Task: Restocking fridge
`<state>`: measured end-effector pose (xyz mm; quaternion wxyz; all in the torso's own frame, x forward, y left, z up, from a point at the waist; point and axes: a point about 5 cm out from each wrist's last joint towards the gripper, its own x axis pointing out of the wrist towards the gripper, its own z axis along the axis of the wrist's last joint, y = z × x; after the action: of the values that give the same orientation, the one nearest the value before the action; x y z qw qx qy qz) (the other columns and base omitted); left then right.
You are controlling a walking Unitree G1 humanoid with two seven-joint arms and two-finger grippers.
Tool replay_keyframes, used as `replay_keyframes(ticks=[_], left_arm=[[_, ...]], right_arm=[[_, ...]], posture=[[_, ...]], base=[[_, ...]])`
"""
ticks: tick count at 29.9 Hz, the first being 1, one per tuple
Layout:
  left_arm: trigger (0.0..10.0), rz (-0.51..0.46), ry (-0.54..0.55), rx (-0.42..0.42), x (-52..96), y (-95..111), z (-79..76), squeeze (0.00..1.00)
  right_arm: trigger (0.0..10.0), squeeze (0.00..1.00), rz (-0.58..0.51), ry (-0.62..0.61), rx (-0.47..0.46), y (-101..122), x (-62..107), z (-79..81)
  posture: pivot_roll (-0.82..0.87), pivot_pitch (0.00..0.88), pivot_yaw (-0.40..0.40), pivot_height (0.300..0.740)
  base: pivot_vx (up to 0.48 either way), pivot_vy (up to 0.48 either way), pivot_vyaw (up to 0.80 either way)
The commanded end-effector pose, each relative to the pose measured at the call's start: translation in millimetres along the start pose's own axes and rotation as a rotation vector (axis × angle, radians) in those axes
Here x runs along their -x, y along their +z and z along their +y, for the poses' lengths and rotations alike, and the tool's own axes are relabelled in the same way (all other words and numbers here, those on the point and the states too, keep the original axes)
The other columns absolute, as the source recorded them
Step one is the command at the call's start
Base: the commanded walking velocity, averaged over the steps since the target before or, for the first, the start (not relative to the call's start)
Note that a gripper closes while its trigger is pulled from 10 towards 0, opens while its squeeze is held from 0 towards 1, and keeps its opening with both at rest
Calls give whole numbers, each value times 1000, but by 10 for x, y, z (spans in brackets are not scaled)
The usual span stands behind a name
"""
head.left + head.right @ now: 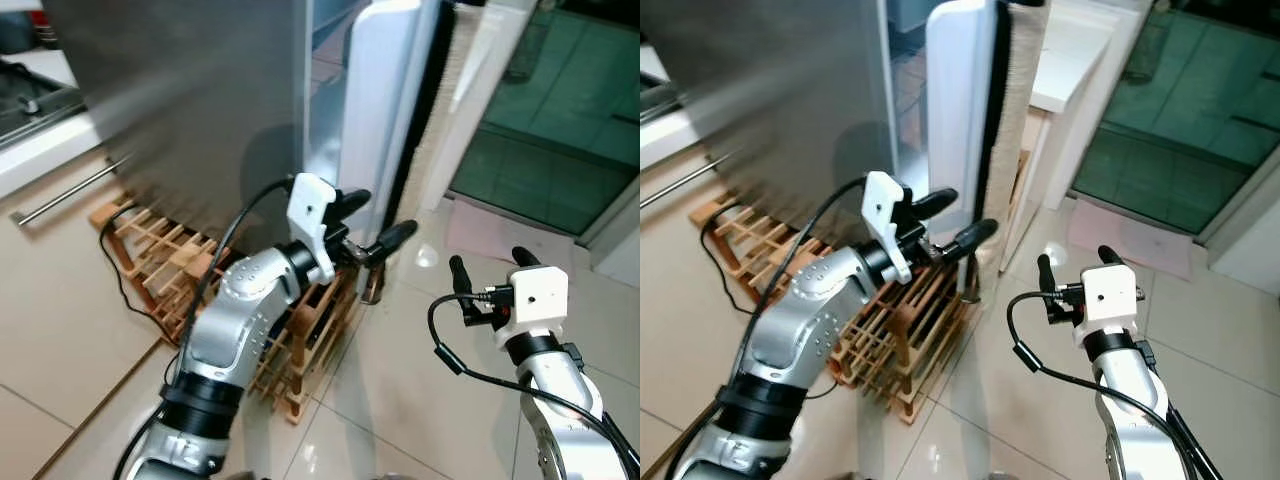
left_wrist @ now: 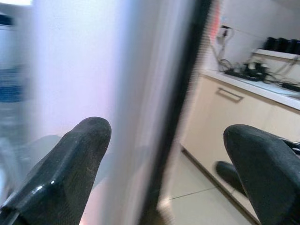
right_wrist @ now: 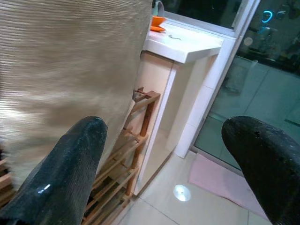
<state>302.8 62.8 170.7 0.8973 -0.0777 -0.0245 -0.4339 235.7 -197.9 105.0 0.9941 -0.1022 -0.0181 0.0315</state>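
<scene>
2 grippers are spread, clasping nothing. Left gripper [image 1: 372, 226] straddles the edge of the ajar fridge door [image 1: 385, 100] at 12 o'clock. Right gripper [image 1: 490, 268] hovers at 3 o'clock over the floor [image 1: 400, 390]. Wooden rack [image 1: 160, 262] stands at 9.

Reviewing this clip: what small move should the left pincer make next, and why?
Probably sweep a little to the right so the fingers swing the fridge door's edge wider open. The left pincer is open at that edge, the door ajar; the right pincer hovers open, empty.

Bright indoor light; glare spot on floor tiles [image 1: 427, 257]; motion blur smears fridge door [image 2: 140, 93].
</scene>
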Motion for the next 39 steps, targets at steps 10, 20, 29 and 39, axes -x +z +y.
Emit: replay_keyframes(ticks=[10,20,29,39], left_arm=[[10000,-24,86,121,508,116,258,0],[10000,-4,513,76,938,-75,534,0],[10000,206,984,-76,1246,-509,738,0],[10000,166,981,-98,1095,-556,631,0]], right_arm=[[10000,0,52,48,-31,-99,-42,26],[10000,0,72,158,-89,-131,46,133],[10000,0,-41,274,-52,128,-230,373],[10000,0,-70,184,-28,235,-757,170]], posture=[[-81,0,-17,740],[-57,0,-20,740],[-58,0,-8,740],[-60,0,1,740]], base=[[0,0,0],[0,0,0],[0,0,0],[0,0,0]])
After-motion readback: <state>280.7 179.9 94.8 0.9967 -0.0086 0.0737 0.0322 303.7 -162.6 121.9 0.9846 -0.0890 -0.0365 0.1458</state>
